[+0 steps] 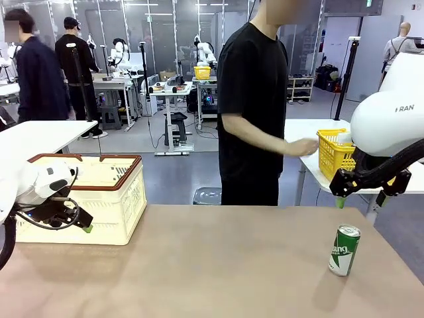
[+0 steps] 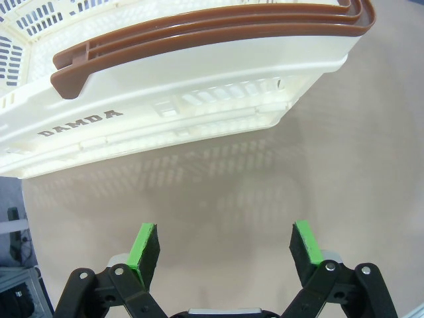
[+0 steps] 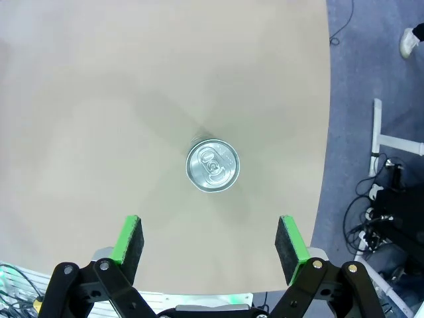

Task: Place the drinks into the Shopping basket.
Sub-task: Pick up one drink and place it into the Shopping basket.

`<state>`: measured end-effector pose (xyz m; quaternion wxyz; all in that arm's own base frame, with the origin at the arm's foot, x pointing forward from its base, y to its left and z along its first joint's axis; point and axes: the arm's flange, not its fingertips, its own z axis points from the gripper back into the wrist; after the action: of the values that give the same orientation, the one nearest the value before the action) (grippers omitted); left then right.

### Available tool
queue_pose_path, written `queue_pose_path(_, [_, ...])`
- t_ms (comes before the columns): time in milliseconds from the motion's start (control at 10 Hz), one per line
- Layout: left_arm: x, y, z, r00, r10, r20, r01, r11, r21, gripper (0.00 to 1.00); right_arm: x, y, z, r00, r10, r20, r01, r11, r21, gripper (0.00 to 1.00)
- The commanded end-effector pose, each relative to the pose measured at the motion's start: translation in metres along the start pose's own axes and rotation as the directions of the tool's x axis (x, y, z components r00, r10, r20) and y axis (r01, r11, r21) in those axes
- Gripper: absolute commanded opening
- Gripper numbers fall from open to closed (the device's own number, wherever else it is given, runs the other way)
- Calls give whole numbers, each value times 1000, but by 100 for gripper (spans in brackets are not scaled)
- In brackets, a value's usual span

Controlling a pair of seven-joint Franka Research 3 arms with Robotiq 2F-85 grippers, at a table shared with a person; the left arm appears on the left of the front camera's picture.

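Green can (image 1: 344, 250) stands upright at lower right of frame, untouched. The basket (image 1: 126, 205) sits at left. Left gripper (image 2: 225, 242) and right gripper (image 3: 209, 238) are spread, empty. Placing not yet begun.

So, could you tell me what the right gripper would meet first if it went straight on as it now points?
Probably the silver top of the green can, centred ahead of the open right gripper, though depth is unclear.

left claw (image 2: 224, 238) spread wide, right claw (image 3: 211, 233) likewise, both empty
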<state>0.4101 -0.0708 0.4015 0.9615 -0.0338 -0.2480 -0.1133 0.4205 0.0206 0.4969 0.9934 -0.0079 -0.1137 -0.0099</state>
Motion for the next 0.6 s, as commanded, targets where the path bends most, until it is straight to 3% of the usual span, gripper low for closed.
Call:
queue_pose_path(0, [0, 2, -1, 1000, 4, -2, -4, 1000, -2, 100, 5, -3, -4, 1000, 1, 9, -1, 1000, 17, 100])
queue_pose_path(500, [0, 2, -1, 1000, 4, -2, -4, 1000, -2, 100, 10, -11, -40, 999, 8, -31, -6, 999, 36, 100])
